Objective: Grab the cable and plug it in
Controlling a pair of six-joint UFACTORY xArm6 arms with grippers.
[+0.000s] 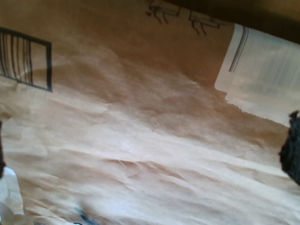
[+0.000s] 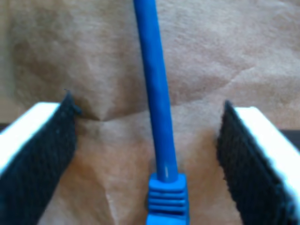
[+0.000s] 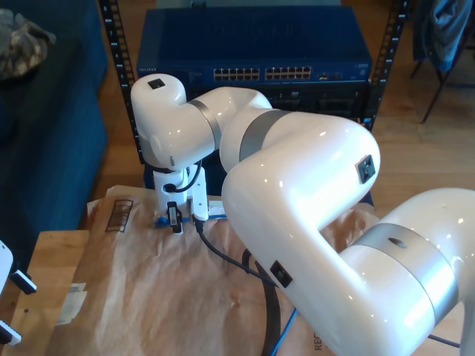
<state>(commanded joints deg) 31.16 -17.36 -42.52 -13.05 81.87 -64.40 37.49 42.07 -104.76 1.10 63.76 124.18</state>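
Right now my second end effector (image 2: 147,103) is open, its two black-padded fingers (image 2: 42,159) standing wide apart with the cable (image 2: 157,108) running straight down the gap between them, touching neither pad. The cable is bright blue and lies on crumpled brown paper (image 2: 234,47); its ribbed blue plug boot (image 2: 168,197) sits near the roots of the fingers, and the tip of the plug is cut off by the picture's edge. In the exterior view, my second end effector (image 3: 182,215) hangs low over the far part of the paper-covered table (image 3: 52,252), at the end of a big white arm that reaches across from the exterior view's right. A small patch of blue shows just beside it on the paper, and a thin blue stretch of the cable (image 3: 284,328) shows near the lower edge, next to a thick black curve printed on the paper. Behind the table stands a dark blue network switch (image 3: 252,44) in a rack, with rows of ports along its front. My first end effector (image 1: 150,168) is also open: a black pad (image 1: 293,150) shows at one edge and a sliver of black pad at the other, with bare brown paper between them, a printed barcode (image 1: 26,58) and a white label (image 1: 262,75) farther off.
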